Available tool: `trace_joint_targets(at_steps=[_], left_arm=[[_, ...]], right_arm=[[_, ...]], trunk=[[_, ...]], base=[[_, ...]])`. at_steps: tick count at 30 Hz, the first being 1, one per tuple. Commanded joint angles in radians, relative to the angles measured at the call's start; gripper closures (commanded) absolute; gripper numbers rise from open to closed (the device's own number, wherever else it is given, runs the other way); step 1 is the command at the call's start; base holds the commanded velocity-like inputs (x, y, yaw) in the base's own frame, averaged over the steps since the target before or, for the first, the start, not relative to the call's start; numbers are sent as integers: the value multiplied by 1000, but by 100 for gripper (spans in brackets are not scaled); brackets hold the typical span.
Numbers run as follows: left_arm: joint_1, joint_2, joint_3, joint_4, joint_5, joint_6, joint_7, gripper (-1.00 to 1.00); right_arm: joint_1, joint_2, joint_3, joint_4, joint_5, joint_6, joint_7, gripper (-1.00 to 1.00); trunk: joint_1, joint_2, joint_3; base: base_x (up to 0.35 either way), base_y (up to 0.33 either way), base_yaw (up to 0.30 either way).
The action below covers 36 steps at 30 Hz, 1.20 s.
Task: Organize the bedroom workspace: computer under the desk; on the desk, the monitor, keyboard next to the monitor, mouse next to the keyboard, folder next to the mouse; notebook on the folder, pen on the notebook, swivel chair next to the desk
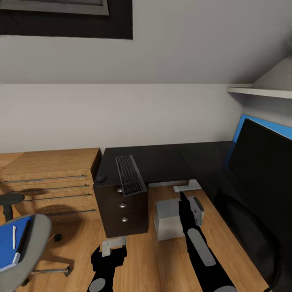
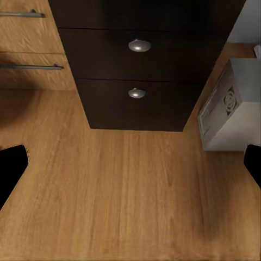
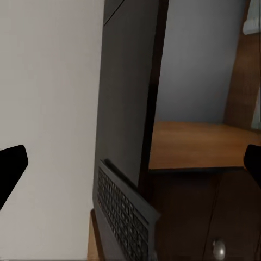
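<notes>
Two black robot arms reach forward over a light wood floor [image 1: 140,259] toward an L-shaped black desk [image 1: 162,160]. The left claw [image 2: 130,163] is spread wide, its two dark fingertips at opposite edges of its wrist view, holding nothing and touching nothing. The right claw [image 3: 130,163] is likewise spread wide and empty.

One keyboard [image 1: 130,174] lies on the desk, above the black drawer unit [image 1: 121,209], with its near end jutting past the desk edge. One small dark mouse [image 1: 101,178] sits on the desk just beside the keyboard. One large black monitor [image 1: 261,170] stands on the desk, well apart from the keyboard. One light grey computer [image 1: 168,219] stands on the floor under the desk, just beside the drawer unit, which shows three round knobs.

One grey swivel chair [image 1: 34,243] stands away from the desk, near an oak dresser [image 1: 50,178]. Its seat carries one blue folder [image 1: 8,243], with a white pen [image 1: 14,237] on top.
</notes>
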<state>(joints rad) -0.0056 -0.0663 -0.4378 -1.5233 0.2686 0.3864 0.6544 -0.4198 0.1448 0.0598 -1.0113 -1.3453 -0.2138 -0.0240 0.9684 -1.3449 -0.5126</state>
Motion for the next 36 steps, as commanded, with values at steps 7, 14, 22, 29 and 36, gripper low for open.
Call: trace_joint_targets(at_steps=[7, 14, 22, 29, 36], left_arm=[[-1, 0, 2, -1, 5, 3, 8, -100], [-1, 1, 7, 0, 5, 4, 9, -100], [-1, 0, 39, 4, 6, 6, 7, -100], [-1, 1, 57, 24, 8, 6, 8, -100], [-1, 2, 87, 215, 8, -2, 6, -100]], right_arm=[[-1, 5, 12, 59, -5, -14, -7, -100], [-4, 16, 15, 131, 1, -16, -15, -100], [-10, 19, 18, 229, 7, -18, -34, -100], [-11, 18, 27, 345, 72, -52, -36, -100], [-11, 12, 53, 607, 408, -284, -34, -100]], trunk=[[-28, 49, 22], [-54, 98, 47], [-85, 154, 76], [-112, 203, 101], [-127, 231, 116]], base=[[-337, -1, 74], [-338, -50, 219], [-166, -39, 250], [-25, -6, 254], [-4, -1, 265]])
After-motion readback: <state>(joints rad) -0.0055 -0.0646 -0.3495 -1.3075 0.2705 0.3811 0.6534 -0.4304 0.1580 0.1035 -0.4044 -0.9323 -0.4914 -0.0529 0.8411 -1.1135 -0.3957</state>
